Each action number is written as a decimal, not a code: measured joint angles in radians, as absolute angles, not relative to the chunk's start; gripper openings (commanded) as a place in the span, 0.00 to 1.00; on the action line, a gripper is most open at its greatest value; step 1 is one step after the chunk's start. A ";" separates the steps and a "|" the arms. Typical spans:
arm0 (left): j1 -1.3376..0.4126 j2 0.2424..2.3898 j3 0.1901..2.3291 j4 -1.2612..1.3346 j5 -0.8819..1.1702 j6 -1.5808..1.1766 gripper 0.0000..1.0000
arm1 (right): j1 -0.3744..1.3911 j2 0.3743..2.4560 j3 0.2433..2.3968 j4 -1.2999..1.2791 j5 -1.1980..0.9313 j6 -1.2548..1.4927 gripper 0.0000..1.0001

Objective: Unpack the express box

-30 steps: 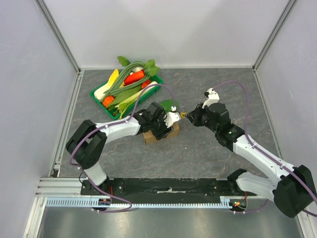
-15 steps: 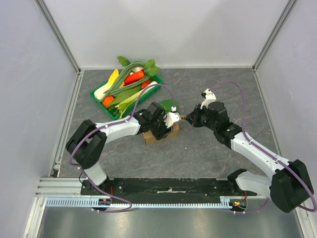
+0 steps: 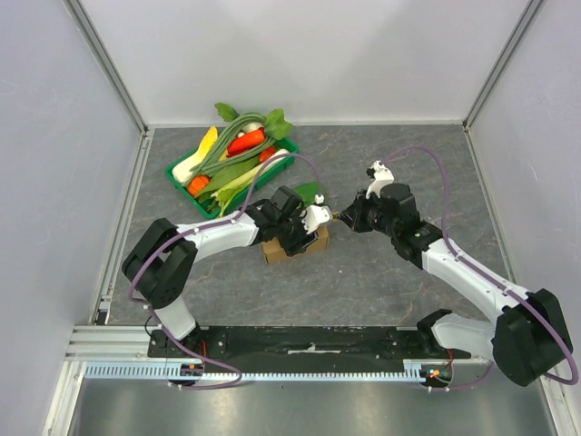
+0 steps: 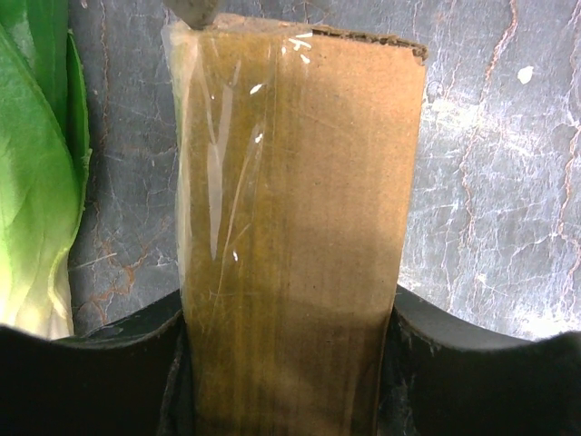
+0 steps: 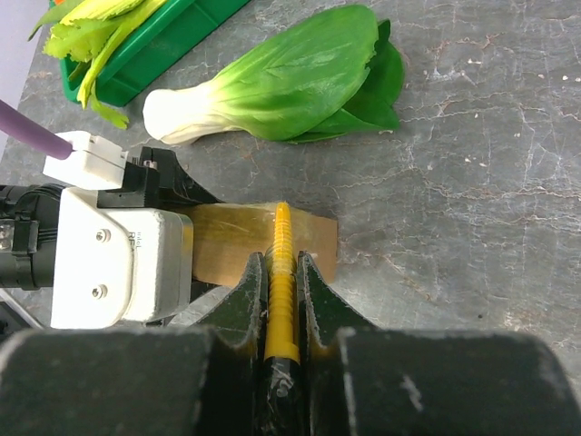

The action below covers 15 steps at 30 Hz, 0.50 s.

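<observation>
**Express box** (image 3: 296, 246): brown cardboard carton lying flat on the grey veined table (image 3: 381, 291), centre of the overhead frame, just below the bok choy. Flaps closed. A glossy strip of clear tape (image 4: 218, 182) runs along its top face. Contents not visible.

**Left gripper** (image 3: 305, 238): fingers closed against the carton's two long sides, so the box is clamped between them. The grip shows at the bottom edge of the left wrist view.

**Right gripper** (image 5: 283, 289): fingers drawn almost together, pinching a yellow ridged tool (image 5: 282, 259). The tool points across the box's top face. Whether its tip touches the cardboard cannot be told.

**Green tray** (image 3: 178, 174): upper left of the overhead frame, apart from the box. Holds a heap of orange-red vegetables, pale yellow pieces, long green beans and leafy greens, with leaves overhanging the rim.

**Bok choy** (image 3: 309, 193): outside the tray, on the table between tray and box, white stem end toward the tray
</observation>
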<state>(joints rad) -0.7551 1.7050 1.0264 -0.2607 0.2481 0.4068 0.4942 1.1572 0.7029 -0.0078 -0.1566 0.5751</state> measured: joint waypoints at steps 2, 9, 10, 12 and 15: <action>-0.755 1.707 1.029 -0.261 0.246 0.406 0.45 | 0.493 1.161 0.715 -0.028 -0.161 0.567 0.00; -0.756 1.714 1.037 -0.265 0.245 0.406 0.40 | 0.486 1.163 0.750 -0.104 -0.180 0.538 0.00; -0.754 1.715 1.039 -0.268 0.247 0.405 0.39 | 0.486 1.163 0.754 -0.113 -0.183 0.533 0.00; -0.751 1.717 1.042 -0.271 0.249 0.403 0.38 | 0.486 1.163 0.756 -0.121 -0.186 0.524 0.00; -0.748 1.723 1.052 -0.284 0.255 0.398 0.37 | 0.485 1.162 0.757 -0.130 -0.193 0.516 0.00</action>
<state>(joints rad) -0.7475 1.7233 1.0515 -0.2836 0.2550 0.3985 0.4850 1.1618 0.7567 -0.1303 -0.1932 0.5159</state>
